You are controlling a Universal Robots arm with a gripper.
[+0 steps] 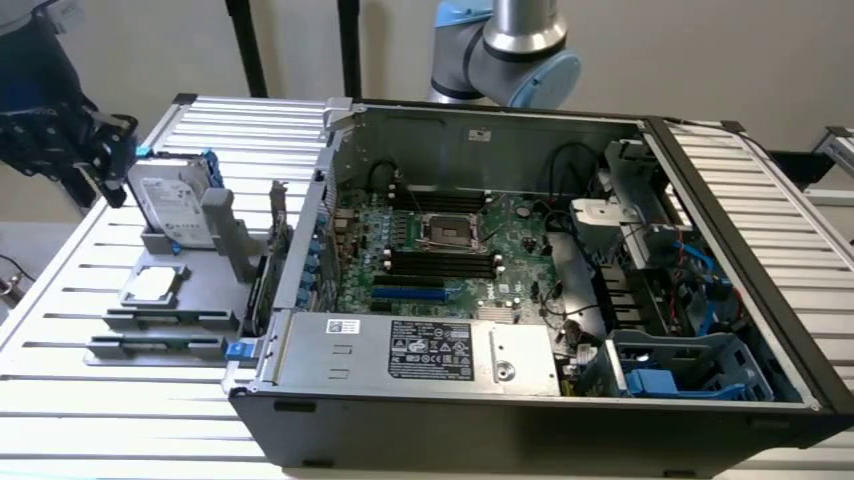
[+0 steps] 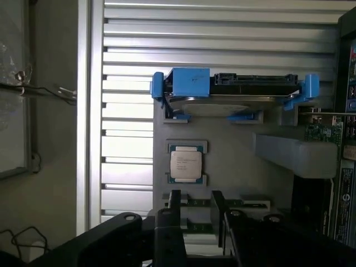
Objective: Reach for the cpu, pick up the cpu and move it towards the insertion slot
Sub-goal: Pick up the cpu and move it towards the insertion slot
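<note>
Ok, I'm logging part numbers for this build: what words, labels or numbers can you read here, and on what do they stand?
Nothing here can be quoted; every print is too small or blurred.
cpu: several printed lines on its metal top, blurred.
hard drive: white label on its face, print too small.
power supply: black label and a white barcode sticker, print too small.
</note>
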